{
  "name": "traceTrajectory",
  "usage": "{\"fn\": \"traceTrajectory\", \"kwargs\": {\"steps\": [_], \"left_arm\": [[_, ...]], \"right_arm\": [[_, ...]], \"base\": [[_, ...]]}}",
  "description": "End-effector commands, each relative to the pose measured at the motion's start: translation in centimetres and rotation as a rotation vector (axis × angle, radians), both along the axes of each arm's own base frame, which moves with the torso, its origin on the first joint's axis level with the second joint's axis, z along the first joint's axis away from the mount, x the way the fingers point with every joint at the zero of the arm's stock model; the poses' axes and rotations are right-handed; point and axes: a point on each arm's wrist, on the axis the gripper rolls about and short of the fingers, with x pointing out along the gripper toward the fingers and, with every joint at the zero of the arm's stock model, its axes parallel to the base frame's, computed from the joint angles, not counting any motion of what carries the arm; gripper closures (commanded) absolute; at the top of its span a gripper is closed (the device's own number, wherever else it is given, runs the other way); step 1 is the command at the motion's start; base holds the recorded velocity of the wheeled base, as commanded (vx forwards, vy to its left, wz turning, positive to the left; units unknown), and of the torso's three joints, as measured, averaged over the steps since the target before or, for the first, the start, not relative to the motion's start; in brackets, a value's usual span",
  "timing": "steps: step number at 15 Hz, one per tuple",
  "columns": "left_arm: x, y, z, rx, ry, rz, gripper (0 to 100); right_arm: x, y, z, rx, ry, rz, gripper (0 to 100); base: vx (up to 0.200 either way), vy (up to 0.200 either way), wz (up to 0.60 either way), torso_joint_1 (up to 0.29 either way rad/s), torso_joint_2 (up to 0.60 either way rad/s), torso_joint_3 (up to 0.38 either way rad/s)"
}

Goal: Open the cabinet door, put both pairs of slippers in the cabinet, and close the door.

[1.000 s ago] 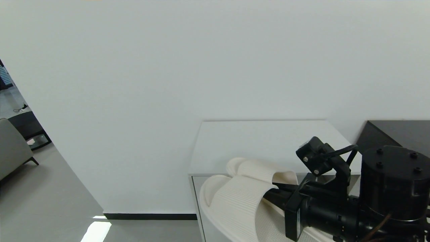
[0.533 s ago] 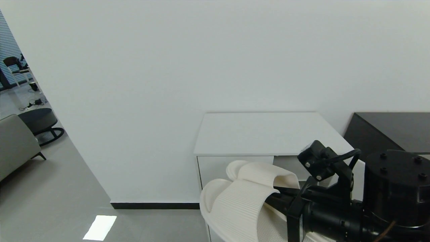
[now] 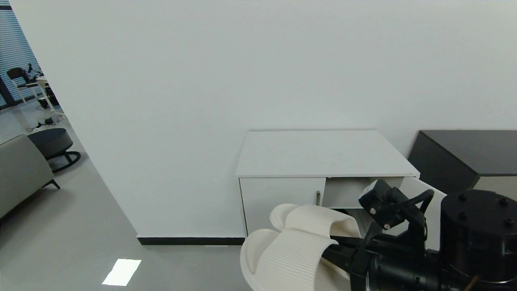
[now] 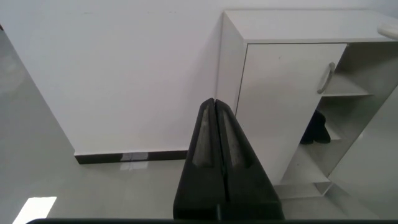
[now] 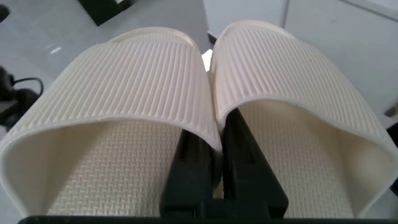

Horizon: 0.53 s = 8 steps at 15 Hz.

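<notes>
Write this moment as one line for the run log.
right gripper: shut on white slippers | left gripper: shut, empty | cabinet: right door open, left door closed

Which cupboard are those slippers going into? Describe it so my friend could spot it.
Look along the big white wall to the low white cabinet standing against it. Unlike the black unit on its right, it is white, with its left door shut and its right half standing open.

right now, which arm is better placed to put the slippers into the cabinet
Right. The right gripper is shut on the white slippers, in front of the cabinet and its open compartment. The left gripper is shut on nothing and sits off toward the closed door.
</notes>
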Motion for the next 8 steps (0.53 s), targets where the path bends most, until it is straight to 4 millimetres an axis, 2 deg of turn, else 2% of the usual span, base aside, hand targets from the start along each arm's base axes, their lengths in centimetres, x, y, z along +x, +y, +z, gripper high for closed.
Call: {"fn": "traceTrajectory", "kwargs": {"steps": [1,4,7,8], "left_arm": [[0.0,0.0,0.0,-0.001,0.0,0.0,100],[0.0,0.0,0.0,0.001,0.001,0.0,100],[0.0,0.0,0.0,0.002,-0.002,-0.001,100],[0.0,0.0,0.0,0.002,0.0,-0.001,100]], "right_arm": [[0.1,-0.2,-0.5,-0.01,0.012,0.004,100],[0.3,-0.7,-0.8,0.059,-0.022,0.057,100],[0.5,-0.6,-1.4,0.04,-0.007,0.055,100],[0.5,-0.6,-1.5,0.039,-0.005,0.058,100]], "base": [[0.0,0.0,0.0,0.0,0.0,0.0],[0.0,0.0,0.0,0.0,0.0,0.0],[0.0,0.0,0.0,0.0,0.0,0.0],[0.0,-0.2,0.0,0.002,0.01,0.007]]}}
